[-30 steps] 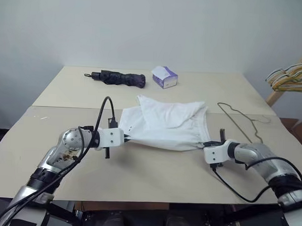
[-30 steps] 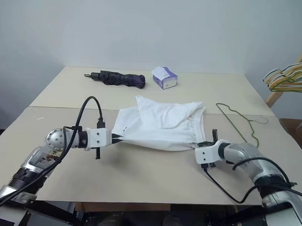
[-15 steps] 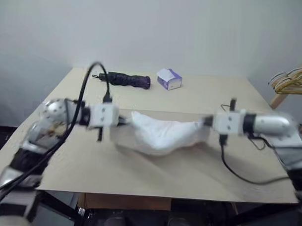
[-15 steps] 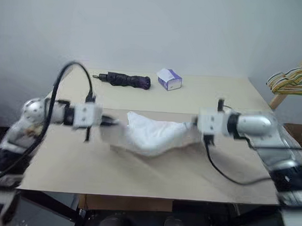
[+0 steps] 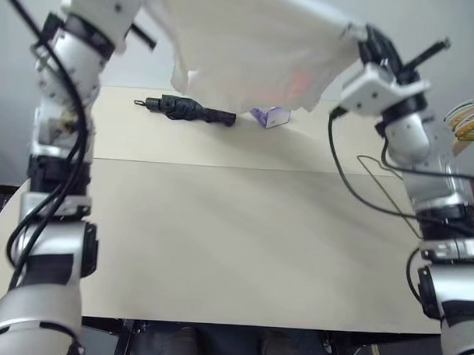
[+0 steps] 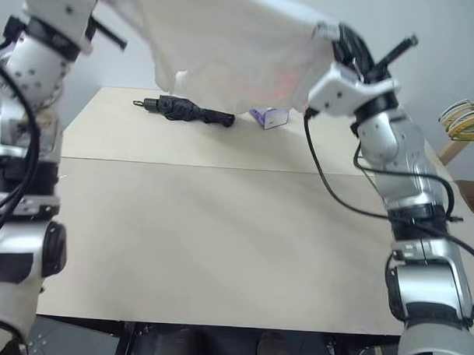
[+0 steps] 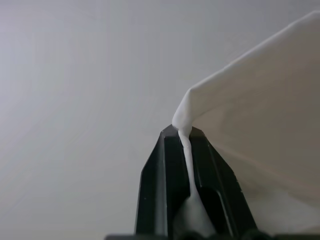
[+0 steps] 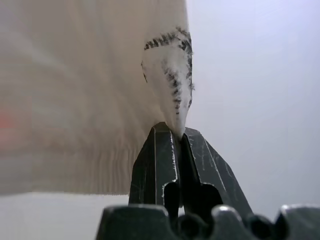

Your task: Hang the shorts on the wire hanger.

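White shorts hang spread aloft; thin wire hanger lies on the table.

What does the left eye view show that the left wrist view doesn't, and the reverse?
Left eye view alone: the beige table, a folded dark umbrella, a white-and-purple tissue box, the thin olive-grey wire hanger lying on the table by the right arm, and the right gripper shut on the white cloth shorts. Left wrist view alone: the left gripper's black fingers pinching a fold of cloth close up. Both: the shorts, held up in the air against the pale wall.
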You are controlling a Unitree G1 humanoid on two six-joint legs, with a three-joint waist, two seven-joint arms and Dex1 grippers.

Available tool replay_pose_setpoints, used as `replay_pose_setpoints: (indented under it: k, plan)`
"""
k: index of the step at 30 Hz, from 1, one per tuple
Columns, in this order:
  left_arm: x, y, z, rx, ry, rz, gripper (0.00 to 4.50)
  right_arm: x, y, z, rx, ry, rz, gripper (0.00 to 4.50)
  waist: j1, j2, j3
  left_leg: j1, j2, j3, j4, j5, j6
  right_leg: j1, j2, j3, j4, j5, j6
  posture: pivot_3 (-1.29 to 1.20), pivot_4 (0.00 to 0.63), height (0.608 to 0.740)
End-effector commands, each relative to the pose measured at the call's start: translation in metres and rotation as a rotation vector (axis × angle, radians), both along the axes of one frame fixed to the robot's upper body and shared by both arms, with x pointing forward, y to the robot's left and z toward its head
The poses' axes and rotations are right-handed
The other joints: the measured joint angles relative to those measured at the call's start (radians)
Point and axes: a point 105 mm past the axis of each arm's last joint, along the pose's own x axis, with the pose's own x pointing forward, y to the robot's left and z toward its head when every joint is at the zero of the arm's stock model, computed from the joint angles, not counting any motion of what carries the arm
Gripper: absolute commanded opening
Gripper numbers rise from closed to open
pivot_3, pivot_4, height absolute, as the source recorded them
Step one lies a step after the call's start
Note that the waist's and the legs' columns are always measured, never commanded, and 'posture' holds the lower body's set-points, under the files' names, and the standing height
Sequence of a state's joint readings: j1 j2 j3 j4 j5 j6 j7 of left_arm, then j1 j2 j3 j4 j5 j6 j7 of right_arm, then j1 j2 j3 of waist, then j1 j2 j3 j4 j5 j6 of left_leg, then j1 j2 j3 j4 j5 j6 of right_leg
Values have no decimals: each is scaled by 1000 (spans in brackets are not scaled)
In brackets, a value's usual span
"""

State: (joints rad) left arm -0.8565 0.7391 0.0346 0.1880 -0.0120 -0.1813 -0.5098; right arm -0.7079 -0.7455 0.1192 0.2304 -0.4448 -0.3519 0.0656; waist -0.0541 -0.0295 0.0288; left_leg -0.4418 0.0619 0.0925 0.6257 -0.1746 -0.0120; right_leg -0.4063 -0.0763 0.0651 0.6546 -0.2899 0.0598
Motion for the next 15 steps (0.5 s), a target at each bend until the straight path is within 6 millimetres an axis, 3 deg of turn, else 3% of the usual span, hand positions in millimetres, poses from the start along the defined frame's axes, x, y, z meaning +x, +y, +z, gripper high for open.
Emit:
replay_pose_setpoints:
  k: [1,2,4,6,8,10,15]
  plan:
    - [-35,-5,-52,157,294,-193,0,-19,13,-40,-129,177,120,26,-5,1,1,0,0,0,1,-1,1,1,-1,-1,-1,0,-1,0,0,740]
    - [-44,-4,-70,209,378,-223,0,-24,15,-56,-181,238,145,26,-8,1,1,0,0,1,3,-1,2,3,-1,0,-6,-1,-2,0,0,740]
    - [-80,3,-132,372,673,-311,0,-43,15,-114,-334,447,205,26,-15,2,2,0,0,2,9,-6,11,5,-1,0,-7,-1,-3,5,0,740]
    - [-103,13,-174,477,848,-302,0,-62,10,-155,-431,587,245,26,-18,2,3,7,2,3,11,-8,15,13,0,0,-7,1,-5,3,0,740]
    - [-113,19,-198,542,914,-275,0,-75,6,-173,-486,663,271,26,-14,0,8,29,4,7,10,-9,14,32,-1,0,-7,-6,-16,6,0,740]
    - [-126,21,-222,599,989,-277,0,-89,0,-187,-560,736,292,26,-12,1,9,41,6,7,10,-13,7,36,-2,-3,-7,-8,-13,7,0,740]
    - [-151,4,-242,649,1069,-393,0,-105,-17,-187,-657,828,280,26,-12,0,6,49,7,7,10,-12,7,43,-4,-3,-6,-5,-16,-8,0,740]
